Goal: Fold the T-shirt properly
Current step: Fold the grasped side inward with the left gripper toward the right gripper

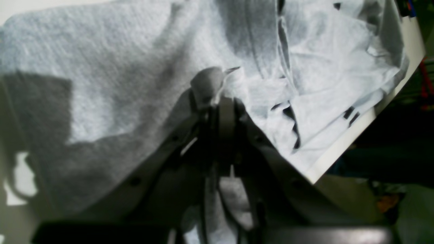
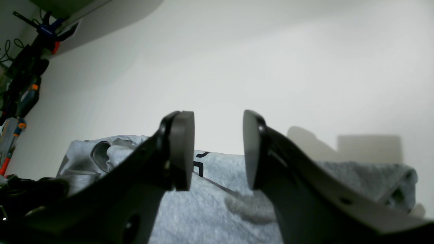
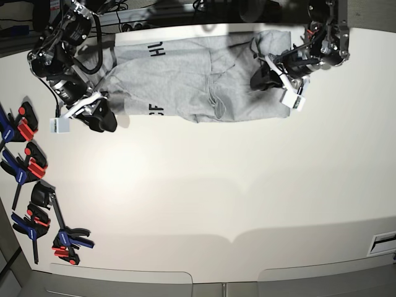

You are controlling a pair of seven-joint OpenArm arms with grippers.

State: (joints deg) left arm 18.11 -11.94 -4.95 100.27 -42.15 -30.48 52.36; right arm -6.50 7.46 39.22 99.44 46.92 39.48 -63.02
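Note:
The light grey T-shirt [image 3: 185,74] lies spread and rumpled along the table's far edge, with black letters [image 3: 154,49] showing on a turned-over part. My left gripper [image 1: 217,98] is shut on a raised pinch of the T-shirt [image 1: 118,84], with a nub of cloth poking out above the fingertips. In the base view the left gripper [image 3: 260,79] sits at the shirt's right end. My right gripper [image 2: 218,149] is open with nothing between its pads [image 2: 183,149], just above the T-shirt [image 2: 203,210]. Seen from the base, the right gripper [image 3: 105,120] is at the shirt's left end.
Several blue, red and black clamps [image 3: 28,167] lie along the table's left edge, with more [image 3: 62,241] nearer the front. The white table [image 3: 216,198] stretches in front of the shirt. Its edge [image 1: 339,149] runs close to the shirt in the left wrist view.

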